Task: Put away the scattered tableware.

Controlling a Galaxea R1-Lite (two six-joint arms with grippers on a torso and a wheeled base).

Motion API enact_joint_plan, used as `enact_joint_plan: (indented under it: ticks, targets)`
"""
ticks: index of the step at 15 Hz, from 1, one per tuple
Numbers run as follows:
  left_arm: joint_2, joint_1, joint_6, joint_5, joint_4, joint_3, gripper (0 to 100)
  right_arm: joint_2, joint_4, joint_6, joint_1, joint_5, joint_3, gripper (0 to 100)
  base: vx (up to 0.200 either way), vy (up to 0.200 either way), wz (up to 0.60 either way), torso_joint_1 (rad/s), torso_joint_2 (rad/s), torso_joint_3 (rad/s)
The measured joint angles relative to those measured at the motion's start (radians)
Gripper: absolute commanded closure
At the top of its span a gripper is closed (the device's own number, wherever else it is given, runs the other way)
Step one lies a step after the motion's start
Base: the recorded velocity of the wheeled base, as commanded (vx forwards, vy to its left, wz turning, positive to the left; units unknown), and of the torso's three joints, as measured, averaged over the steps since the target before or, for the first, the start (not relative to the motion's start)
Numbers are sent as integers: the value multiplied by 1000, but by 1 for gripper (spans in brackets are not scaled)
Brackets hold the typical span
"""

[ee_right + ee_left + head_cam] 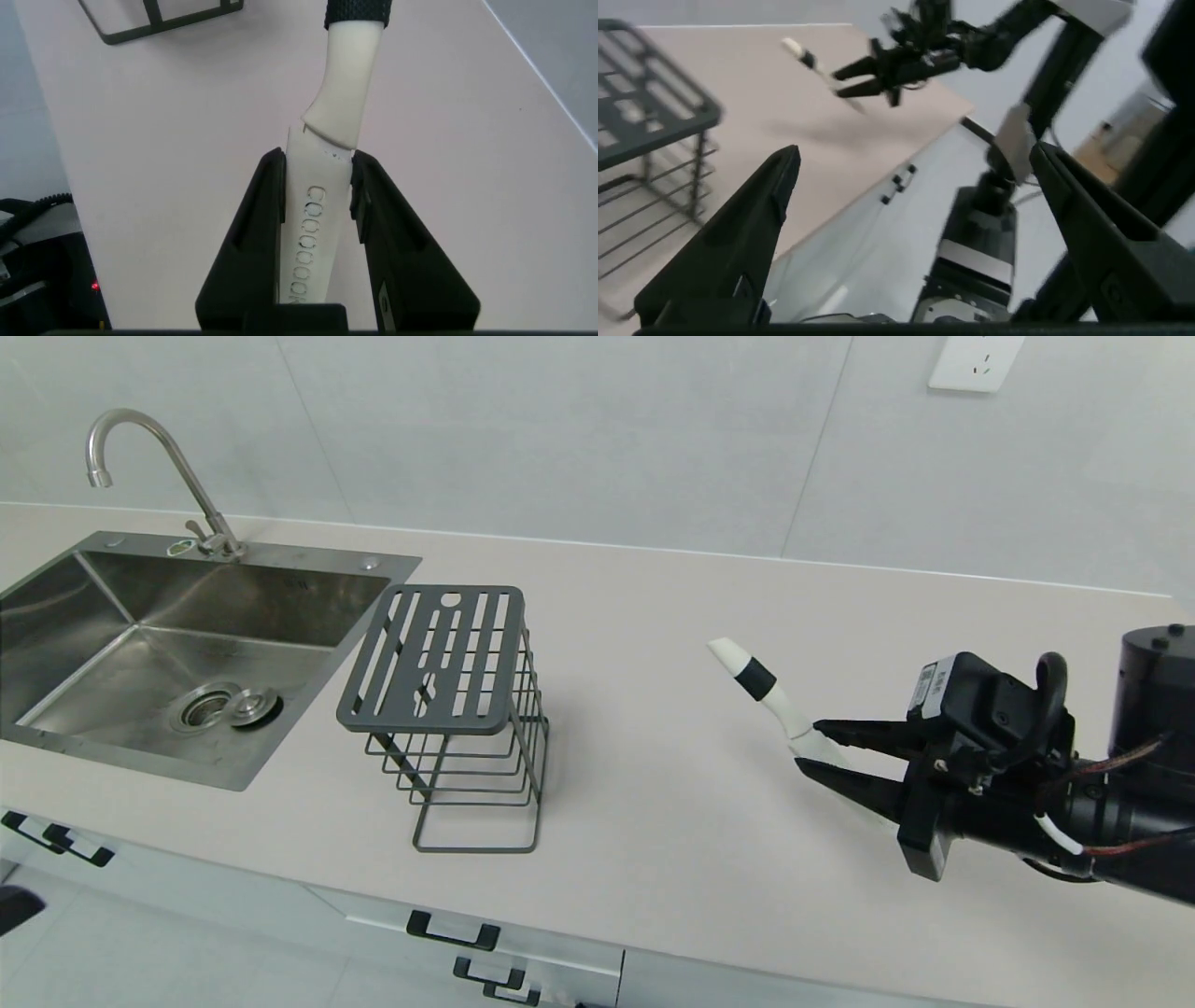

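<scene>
Pinching a white knife (758, 683) by the blade in the right gripper (808, 745), probably just above the counter (653, 803). Got the left gripper (915, 154) spread wide by the counter's edge.

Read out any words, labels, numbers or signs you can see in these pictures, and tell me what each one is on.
No text here can be read.
Label behind the right pincer: print too small to read.
Sticker on the sink rim by the tap: too small to read.
Knife blade: a row of round marks, not letters.
</scene>
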Motion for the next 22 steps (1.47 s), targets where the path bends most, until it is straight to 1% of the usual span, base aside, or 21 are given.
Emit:
enact_joint_plan:
  ticks: [1, 2, 3, 4, 5, 6, 7, 8, 10, 13, 14, 15, 17, 19, 20, 22]
  targets:
    - [47, -16, 2, -14, -3, -13, 0, -2, 0, 0, 2, 0, 1, 100, 0, 0, 0, 0, 0, 0]
    - [84, -52, 6, -21, -10, -26, 0, -4, 0, 0, 2, 0, 3, 100, 0, 0, 0, 0, 0, 0]
    - [122, -106, 16, -24, -23, -37, 0, -7, 0, 0, 2, 0, 4, 100, 0, 0, 0, 0, 0, 0]
    - [162, -177, 37, -26, -35, -49, 0, -10, 0, 0, 2, 0, 7, 100, 0, 0, 0, 0, 0, 0]
    - [203, -238, 67, -20, -41, -59, 0, -12, 1, 0, 2, 0, 10, 100, 0, 0, 0, 0, 0, 0]
    - [253, -282, 106, 5, -44, -67, 0, -13, 2, 0, 2, 0, 11, 100, 0, 0, 0, 0, 0, 0]
    - [309, -317, 146, 43, -48, -76, 0, -14, 2, 0, 2, 0, 10, 100, 0, 0, 0, 0, 0, 0]
    - [367, -351, 170, 81, -51, -90, 0, -15, 2, 0, 3, 0, 7, 100, 0, 0, 0, 0, 0, 0]
    - [460, -406, 191, 142, -68, -127, 0, -19, 2, 0, 3, 0, 8, 100, 0, 0, 0, 0, 0, 0]
    - [597, -487, 197, 337, -139, -177, 0, -33, 2, 1, 3, 0, 7, 100, 0, 0, 0, 0, 0, 0]
    - [639, -514, 196, 386, -178, -192, 0, -35, 0, 1, 3, 0, 3, 100, 0, 0, 0, 0, 0, 0]
    - [681, -538, 195, 418, -210, -211, 0, -36, 0, 1, 3, 0, 0, 100, 0, 0, 0, 0, 0, 0]
    - [764, -581, 194, 450, -246, -270, 0, -39, -3, 1, 3, 0, -7, 100, 0, 0, 0, 0, 0, 0]
    - [829, -607, 192, 454, -253, -317, 0, -39, -3, 2, 3, 0, -29, 100, 0, 0, 0, 0, 0, 0]
    - [867, -618, 184, 454, -267, -340, 0, -40, -3, 2, 3, 0, -44, 100, 0, 0, 0, 0, 0, 0]
    - [933, -636, 157, 455, -340, -365, 0, -40, -3, 2, 3, 0, -56, 100, 0, 0, 0, 0, 0, 0]
